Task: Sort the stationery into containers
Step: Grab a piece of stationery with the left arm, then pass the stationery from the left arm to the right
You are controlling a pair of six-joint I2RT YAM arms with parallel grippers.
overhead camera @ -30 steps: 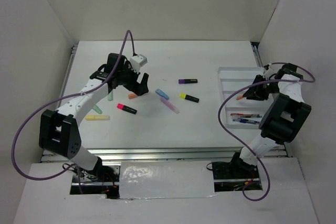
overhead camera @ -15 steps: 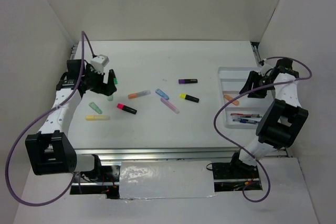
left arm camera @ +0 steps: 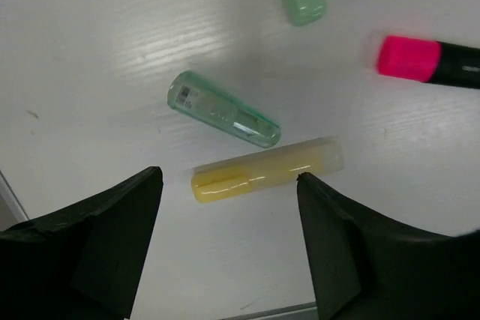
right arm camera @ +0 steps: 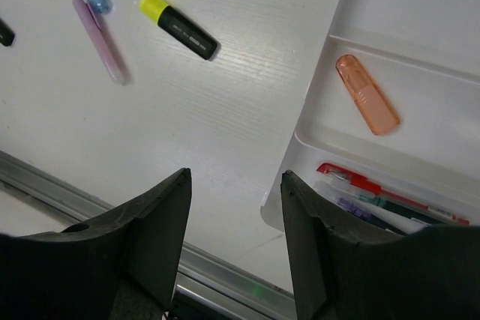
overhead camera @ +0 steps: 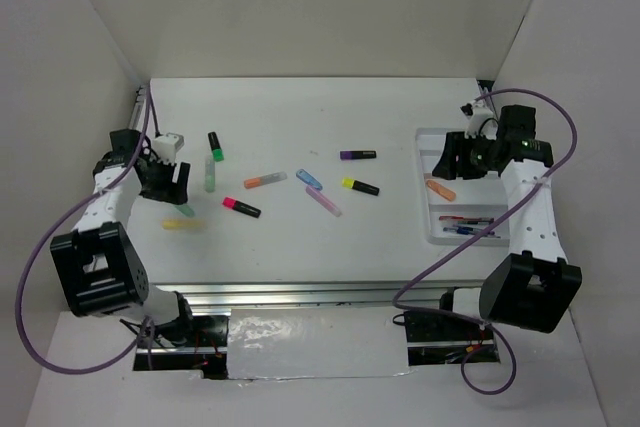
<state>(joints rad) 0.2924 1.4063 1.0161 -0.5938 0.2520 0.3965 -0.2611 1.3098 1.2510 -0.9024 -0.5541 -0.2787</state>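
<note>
Left pincer (left arm camera: 229,177) open and empty at the tabletop's (overhead camera: 300,107) 9 o'clock, above a yellow marker (left arm camera: 266,170), right pincer (right arm camera: 236,177) parted, holding nothing, over the white tray's (right arm camera: 319,136) rim at 3 o'clock, orange marker (right arm camera: 367,95) inside one compartment, loose markers (overhead camera: 323,200) around centre

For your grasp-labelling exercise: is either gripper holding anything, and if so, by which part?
Nothing is held. The fingers of the left gripper stand open over the yellow marker. Those of the right gripper stand open and empty by the tray.
</note>
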